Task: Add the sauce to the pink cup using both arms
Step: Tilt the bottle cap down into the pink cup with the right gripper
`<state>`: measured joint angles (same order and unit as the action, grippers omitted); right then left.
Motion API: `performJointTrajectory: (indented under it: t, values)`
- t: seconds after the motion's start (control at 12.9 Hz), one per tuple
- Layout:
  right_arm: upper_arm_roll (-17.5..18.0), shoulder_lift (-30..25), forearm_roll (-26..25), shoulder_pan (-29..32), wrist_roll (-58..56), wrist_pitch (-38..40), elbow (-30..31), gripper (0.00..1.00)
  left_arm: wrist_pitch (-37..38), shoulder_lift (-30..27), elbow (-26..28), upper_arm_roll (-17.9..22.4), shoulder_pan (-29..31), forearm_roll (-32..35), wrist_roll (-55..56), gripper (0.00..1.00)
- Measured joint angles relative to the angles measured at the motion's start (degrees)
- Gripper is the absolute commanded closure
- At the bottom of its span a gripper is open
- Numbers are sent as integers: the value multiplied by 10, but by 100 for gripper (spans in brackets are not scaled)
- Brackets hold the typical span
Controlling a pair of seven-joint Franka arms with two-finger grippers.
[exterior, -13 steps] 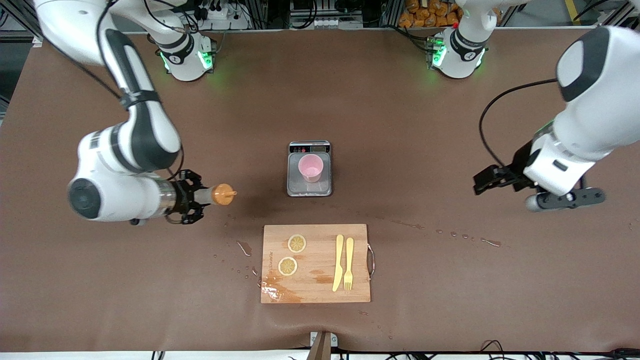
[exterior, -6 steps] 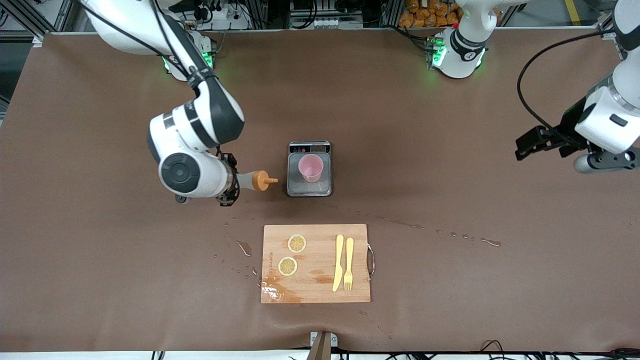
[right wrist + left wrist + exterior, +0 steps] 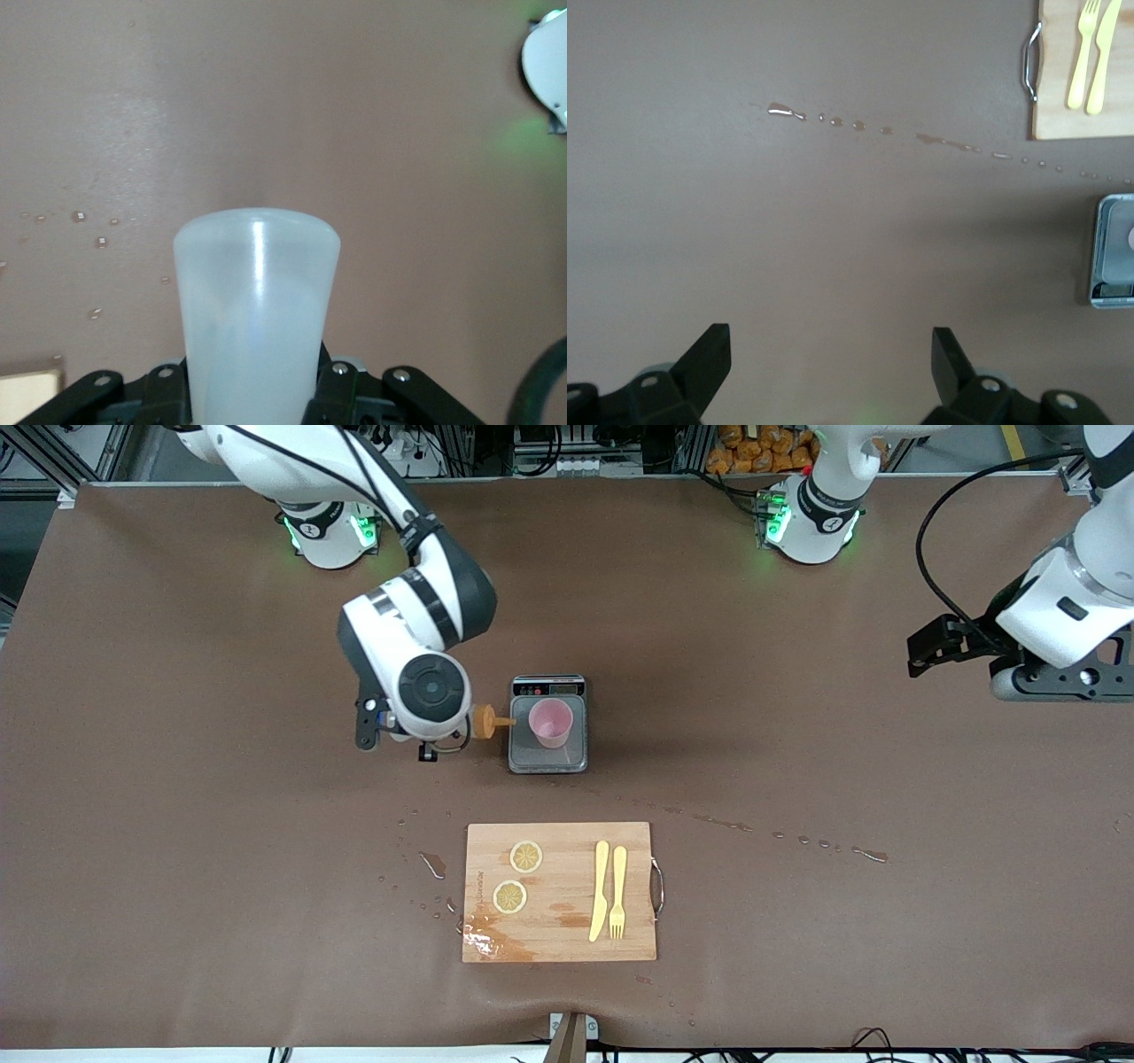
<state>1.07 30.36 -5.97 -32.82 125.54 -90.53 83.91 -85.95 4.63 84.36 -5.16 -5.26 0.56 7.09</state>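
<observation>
1. The right gripper (image 3: 447,726) has its jaws clenched on the sauce (image 3: 485,722), held on its side, nozzle at the rim of the pink cup (image 3: 550,722).
2. The pink cup stands on the grey scale (image 3: 548,755), mid-bench (image 3: 797,921).
3. The left gripper (image 3: 831,367) waits, jaws released, over the bench's left-arm end.

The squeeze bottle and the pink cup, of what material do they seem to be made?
The squeeze bottle, held by the right gripper: probably soft plastic, since its whitish wall is translucent with a dull sheen. The pink cup: likely matte plastic, evenly coloured without glare, though ceramic cannot be excluded.
</observation>
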Motion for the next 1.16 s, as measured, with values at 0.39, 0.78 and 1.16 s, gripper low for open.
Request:
performJointTrajectory:
  t: [0.39,0.78,1.16]
  values:
    - [0,11,-52,-30,23,47,4,67,15,-9,0,45,-13,-2,-13,0]
    - [0,47,-68,-37,45,70,-29,67,14,-26,0,40,-3,-16,-13,0]
    - [-1,79,-72,-47,67,80,-68,72,14,-26,0,35,-3,-16,-13,0]
